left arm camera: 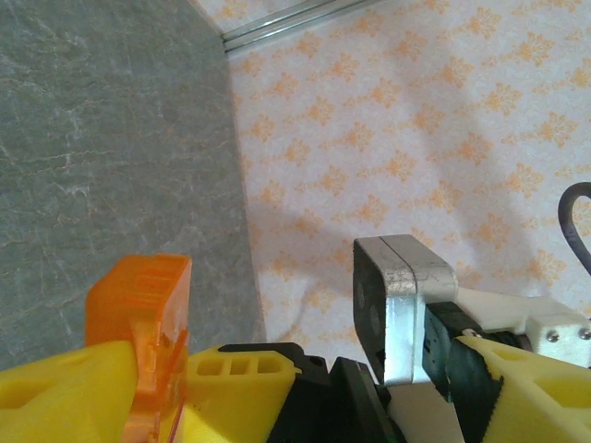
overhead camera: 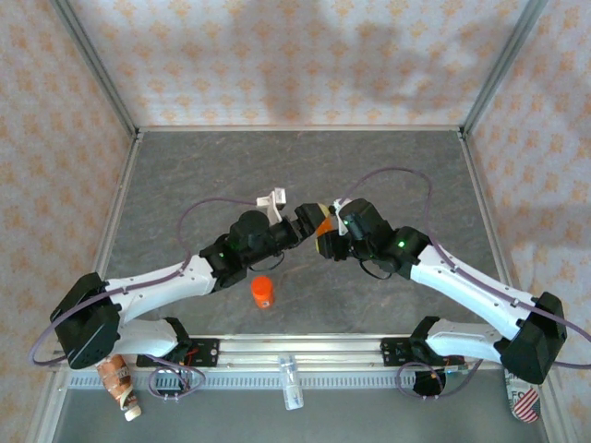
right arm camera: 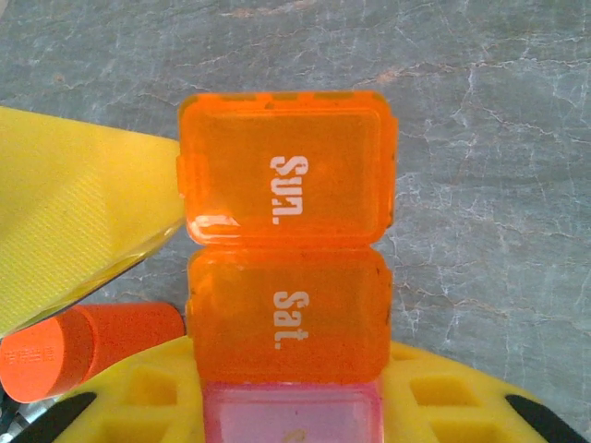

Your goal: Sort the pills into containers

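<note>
The right hand (right arm camera: 291, 406) pinches the small translucent plastic pill box of orange and pink compartments (right arm camera: 286, 268) near its pink end above the grey desk (overhead camera: 185, 175), so the wide-spread left hand (overhead camera: 302, 226), one finger against the lid, could lever it loose.

grey marbled table (overhead camera: 231, 166), orange-patterned walls (overhead camera: 295, 55)
</note>
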Controlling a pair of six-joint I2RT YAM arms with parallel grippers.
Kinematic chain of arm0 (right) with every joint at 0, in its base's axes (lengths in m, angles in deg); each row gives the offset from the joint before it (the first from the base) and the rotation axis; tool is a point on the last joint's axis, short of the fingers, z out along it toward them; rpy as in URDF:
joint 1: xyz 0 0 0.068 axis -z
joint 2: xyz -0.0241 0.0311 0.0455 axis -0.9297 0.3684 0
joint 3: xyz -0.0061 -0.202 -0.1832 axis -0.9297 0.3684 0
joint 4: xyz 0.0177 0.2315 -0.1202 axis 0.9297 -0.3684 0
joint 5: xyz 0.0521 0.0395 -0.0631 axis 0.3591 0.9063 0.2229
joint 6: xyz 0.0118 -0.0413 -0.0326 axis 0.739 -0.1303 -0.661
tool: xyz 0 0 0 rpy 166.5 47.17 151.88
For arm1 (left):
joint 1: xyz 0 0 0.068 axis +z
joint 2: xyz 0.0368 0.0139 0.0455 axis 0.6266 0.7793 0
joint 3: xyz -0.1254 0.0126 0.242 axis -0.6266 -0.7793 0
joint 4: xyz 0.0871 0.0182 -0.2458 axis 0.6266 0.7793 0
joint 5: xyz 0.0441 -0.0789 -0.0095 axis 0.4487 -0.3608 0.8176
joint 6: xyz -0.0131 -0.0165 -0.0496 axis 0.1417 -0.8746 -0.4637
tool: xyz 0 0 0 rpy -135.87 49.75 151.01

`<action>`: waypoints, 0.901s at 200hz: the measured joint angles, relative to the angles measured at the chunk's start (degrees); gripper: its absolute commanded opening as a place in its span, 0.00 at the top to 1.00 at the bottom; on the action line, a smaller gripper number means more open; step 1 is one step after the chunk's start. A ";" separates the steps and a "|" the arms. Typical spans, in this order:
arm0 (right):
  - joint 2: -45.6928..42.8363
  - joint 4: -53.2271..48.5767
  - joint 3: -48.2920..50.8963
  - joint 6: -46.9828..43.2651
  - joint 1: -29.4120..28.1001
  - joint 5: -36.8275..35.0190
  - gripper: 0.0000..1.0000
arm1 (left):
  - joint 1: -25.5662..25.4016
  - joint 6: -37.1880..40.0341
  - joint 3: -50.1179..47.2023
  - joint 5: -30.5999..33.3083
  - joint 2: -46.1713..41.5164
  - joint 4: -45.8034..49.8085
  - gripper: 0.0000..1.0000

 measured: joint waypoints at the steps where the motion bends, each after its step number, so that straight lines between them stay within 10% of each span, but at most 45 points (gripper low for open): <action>1: 0.00 0.00 0.00 0.00 0.02 -0.04 0.82 | 0.00 0.00 0.02 0.00 0.02 0.00 0.14; 180: 4.50 2.54 2.05 0.24 2.23 0.07 0.83 | -1.42 -0.72 4.61 2.67 -5.22 2.51 0.08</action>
